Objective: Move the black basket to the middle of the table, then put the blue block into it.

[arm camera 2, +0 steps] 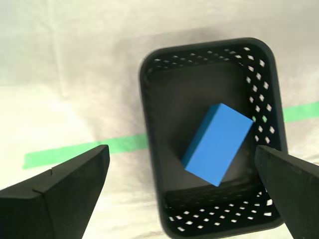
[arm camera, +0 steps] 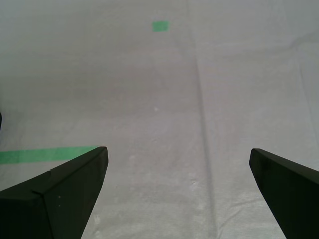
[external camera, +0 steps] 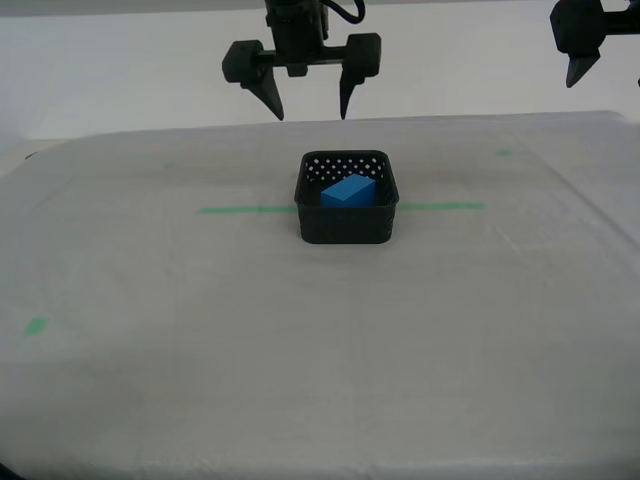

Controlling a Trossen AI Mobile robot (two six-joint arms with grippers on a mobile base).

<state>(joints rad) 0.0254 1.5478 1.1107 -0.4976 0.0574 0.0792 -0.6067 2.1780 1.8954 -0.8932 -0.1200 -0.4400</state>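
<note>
The small square black plastic basket (external camera: pixel 347 210) with rows of little holes in its walls sat near the middle of the big flat table (external camera: pixel 300 350) covered in whitish-grey cloth. The small bright-blue block (external camera: pixel 348 190) lay inside the basket, leaning at a tilt. A thin green tape line (external camera: pixel 245 209) ran across the cloth and passed under the basket. I could read no words, names or labels on any of these things.

My second gripper (external camera: pixel 309 100) hung in the air above and behind the basket. Its jaws were spread wide and held nothing. My first gripper (external camera: pixel 582 68) was high up at the exterior view's right, partly cut off there. Its jaws were spread wide too, with nothing between them.

My second wrist view looked straight down into the basket (arm camera 2: pixel 209 139). There the blue block (arm camera 2: pixel 217 143) lay slanted on the basket floor, which the exterior view showed less clearly. My first wrist view saw only bare cloth, an end of the green line, and a small green tape mark (arm camera: pixel 160 26). The exterior view alone showed another small green mark (external camera: pixel 36 326) at its left.
</note>
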